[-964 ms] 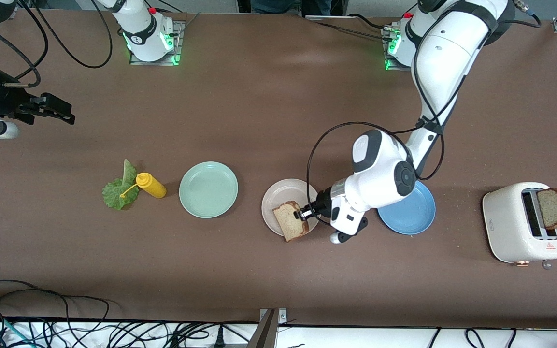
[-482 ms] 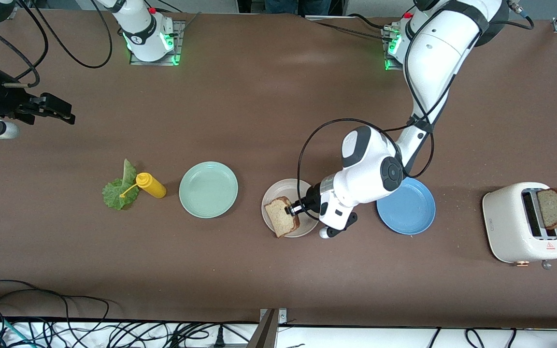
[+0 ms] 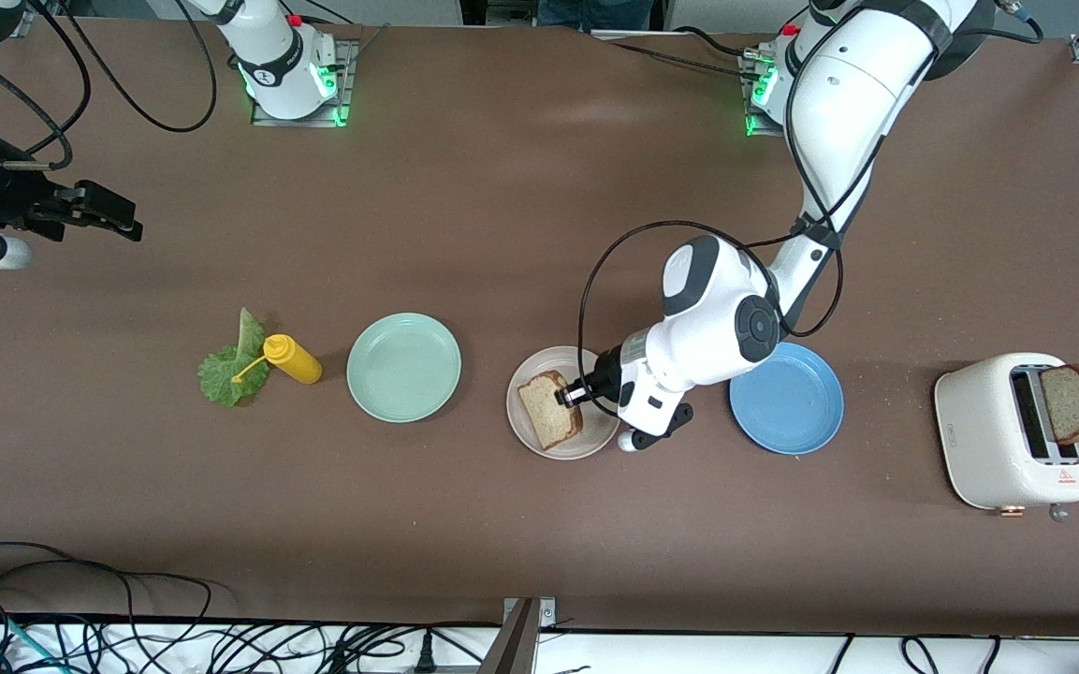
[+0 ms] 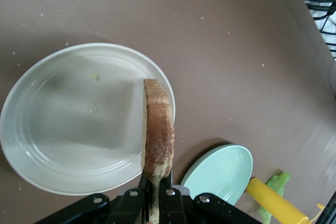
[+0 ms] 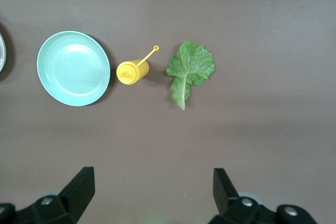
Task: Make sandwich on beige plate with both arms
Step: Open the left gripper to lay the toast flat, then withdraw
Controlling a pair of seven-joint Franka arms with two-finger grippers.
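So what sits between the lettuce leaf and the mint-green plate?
The yellow squeeze bottle lies between the lettuce leaf and the mint-green plate, in front and right wrist views.

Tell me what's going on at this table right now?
The left gripper is shut on a slice of toast, holding it over the beige plate, not yet released. The right gripper is open and waits above the table at the right arm's end. The lettuce leaf still lies on the table beside the yellow squeeze bottle, and a second slice sticks out of the toaster.
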